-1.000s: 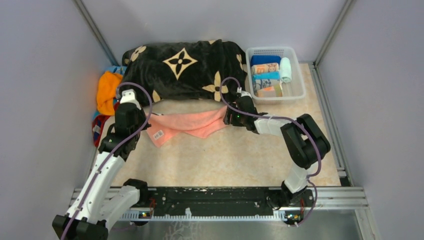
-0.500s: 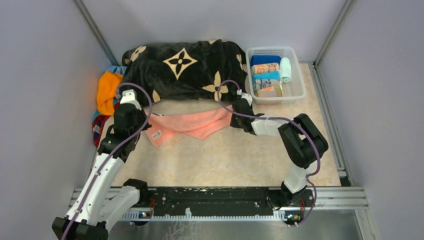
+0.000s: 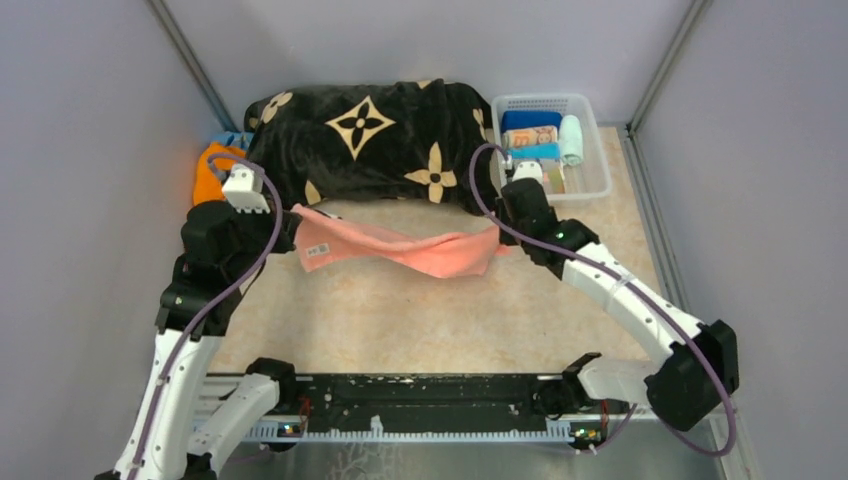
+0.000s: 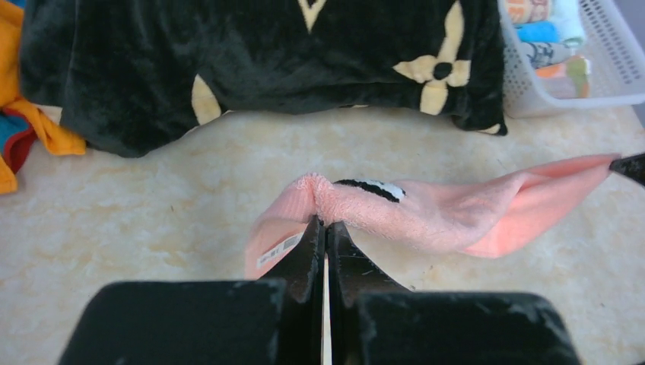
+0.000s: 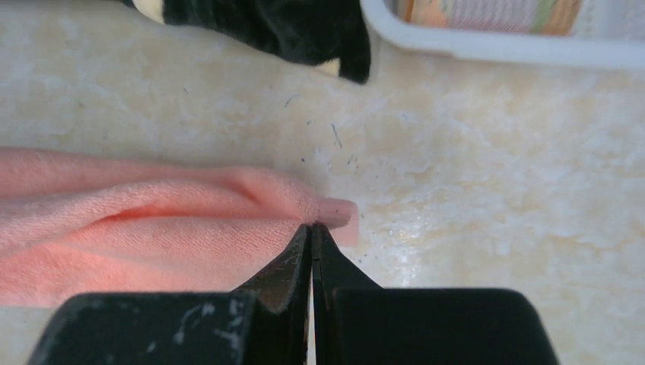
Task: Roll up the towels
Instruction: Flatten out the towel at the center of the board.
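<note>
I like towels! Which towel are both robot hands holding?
The pink towel, stretched between the left gripper and right gripper. The orange towel lies bunched beside the black blanket, untouched, and the rolled towels sit in the basket.

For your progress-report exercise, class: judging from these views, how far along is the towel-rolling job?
Done: several rolled towels lie in the white basket. In hand: the pink towel, unrolled, is stretched between the left jaws and right jaws, each shut on one end. Left: rolling it, then the orange towel bunched beside the black blanket.
</note>
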`<action>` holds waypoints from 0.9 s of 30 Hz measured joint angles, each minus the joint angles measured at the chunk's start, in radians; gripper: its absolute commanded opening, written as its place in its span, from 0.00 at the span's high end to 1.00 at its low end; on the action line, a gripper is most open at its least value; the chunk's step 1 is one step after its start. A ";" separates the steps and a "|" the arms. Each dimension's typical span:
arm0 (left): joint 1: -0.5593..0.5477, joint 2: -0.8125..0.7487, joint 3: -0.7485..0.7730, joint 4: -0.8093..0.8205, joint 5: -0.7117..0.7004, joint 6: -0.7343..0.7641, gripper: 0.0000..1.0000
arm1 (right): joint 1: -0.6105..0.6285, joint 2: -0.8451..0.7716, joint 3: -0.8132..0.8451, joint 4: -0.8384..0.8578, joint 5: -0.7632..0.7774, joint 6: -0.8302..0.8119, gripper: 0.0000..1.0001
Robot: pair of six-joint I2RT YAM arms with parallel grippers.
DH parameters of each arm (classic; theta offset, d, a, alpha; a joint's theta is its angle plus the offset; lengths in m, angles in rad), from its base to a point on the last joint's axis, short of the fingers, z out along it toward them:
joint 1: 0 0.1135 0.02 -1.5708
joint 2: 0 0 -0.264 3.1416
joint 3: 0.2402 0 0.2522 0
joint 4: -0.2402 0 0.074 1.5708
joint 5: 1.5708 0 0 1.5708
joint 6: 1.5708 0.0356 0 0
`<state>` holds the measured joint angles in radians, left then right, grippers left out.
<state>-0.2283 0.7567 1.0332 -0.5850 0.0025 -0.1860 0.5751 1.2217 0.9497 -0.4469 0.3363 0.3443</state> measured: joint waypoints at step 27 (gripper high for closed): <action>0.003 0.294 -0.208 0.104 -0.002 -0.049 1.00 | -0.003 0.242 0.024 -0.045 -0.103 -0.077 0.56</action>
<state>-0.2249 1.0504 0.8253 -0.4812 0.0006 -0.2348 0.5720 1.4635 0.9741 -0.4919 0.2329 0.2672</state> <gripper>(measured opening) 0.006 0.422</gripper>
